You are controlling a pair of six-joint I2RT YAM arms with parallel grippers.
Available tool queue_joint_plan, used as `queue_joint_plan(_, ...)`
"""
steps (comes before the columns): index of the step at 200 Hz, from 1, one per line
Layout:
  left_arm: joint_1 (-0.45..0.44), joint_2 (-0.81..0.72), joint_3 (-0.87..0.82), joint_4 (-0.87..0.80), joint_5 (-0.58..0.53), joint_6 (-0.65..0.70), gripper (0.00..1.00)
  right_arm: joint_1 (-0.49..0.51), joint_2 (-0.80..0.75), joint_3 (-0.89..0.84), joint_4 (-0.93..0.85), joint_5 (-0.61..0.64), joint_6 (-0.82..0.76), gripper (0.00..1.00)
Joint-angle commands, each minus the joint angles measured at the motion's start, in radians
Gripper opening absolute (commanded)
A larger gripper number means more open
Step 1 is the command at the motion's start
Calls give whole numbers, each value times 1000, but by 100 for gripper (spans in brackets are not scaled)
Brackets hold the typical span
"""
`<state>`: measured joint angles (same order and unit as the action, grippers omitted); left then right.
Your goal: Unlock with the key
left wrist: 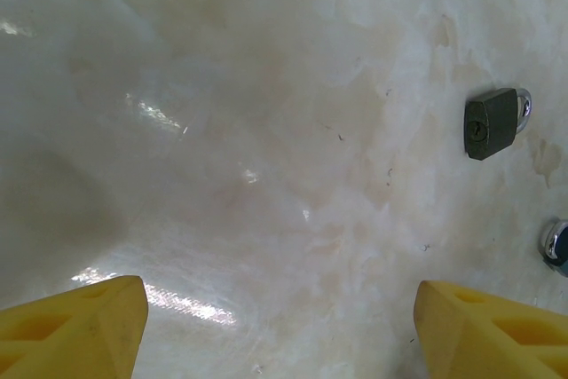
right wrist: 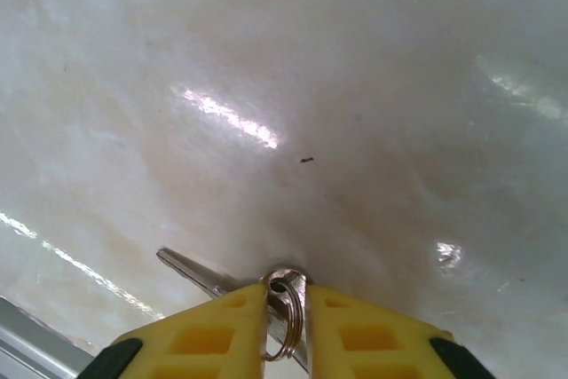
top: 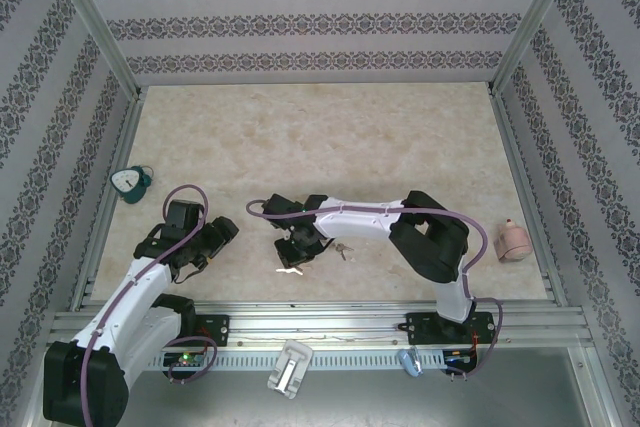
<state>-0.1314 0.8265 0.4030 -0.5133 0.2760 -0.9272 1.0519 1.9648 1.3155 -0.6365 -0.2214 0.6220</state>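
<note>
Right gripper point(right wrist: 286, 301) is pinched narrow on the key point(right wrist: 191, 271) at its ring point(right wrist: 284, 272) end. The blade pokes out left of the fingers, with the table-edge rail point(right wrist: 31, 335) further off on that side. Left gripper point(left wrist: 280, 299) hangs wide open over bare table point(left wrist: 222, 86). The padlock point(left wrist: 491, 123) lies ahead and right of its jaws, with plenty of open room around it.

Left gripper point(left wrist: 280, 336): table point(left wrist: 222, 175) is lying bare between and ahead of its wide-apart jaws; padlock point(left wrist: 493, 123) is sitting ahead, off right. Right gripper point(right wrist: 286, 330): key ring point(right wrist: 282, 306) is filling the jaw gap, key point(right wrist: 191, 270) is jutting ahead-left.
</note>
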Motion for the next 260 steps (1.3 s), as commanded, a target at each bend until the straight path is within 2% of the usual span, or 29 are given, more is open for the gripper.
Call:
queue_joint_plan(1, -9, -12, -13, 15, -15, -22, 78, 8, 10, 18, -43, 43, 1, 14)
queue_joint_plan(32, -10, -13, -16, 18, -12, -25, 78, 6, -10, 13, -40, 77, 5, 0)
queue_joint_plan(77, -9, -36, -19, 84, 35, -16, 79, -45, -85, 5, -8, 96, -27, 0)
queue_joint_plan(111, -10, -33, -4, 190, 117, -11, 79, -111, -172, 13, 18, 92, -104, 0)
queue_joint_plan(146, -20, -23, 71, 209, 151, 43, 79, -187, -235, 43, 49, 32, -166, 0)
queue_joint_plan(183, -31, -12, 95, 364, 229, 48, 77, -275, -286, 83, 52, -36, -212, 0)
queue_joint_plan(220, -52, 64, 201, 380, 270, 127, 78, -329, -318, 159, -6, -37, -279, 0)
queue_joint_plan(245, -62, 115, 256, 432, 312, 171, 77, -377, -333, 178, 6, -127, -277, 0)
queue_joint_plan(260, -64, 142, 280, 470, 344, 186, 72, -395, -339, 193, 4, -179, -295, 0)
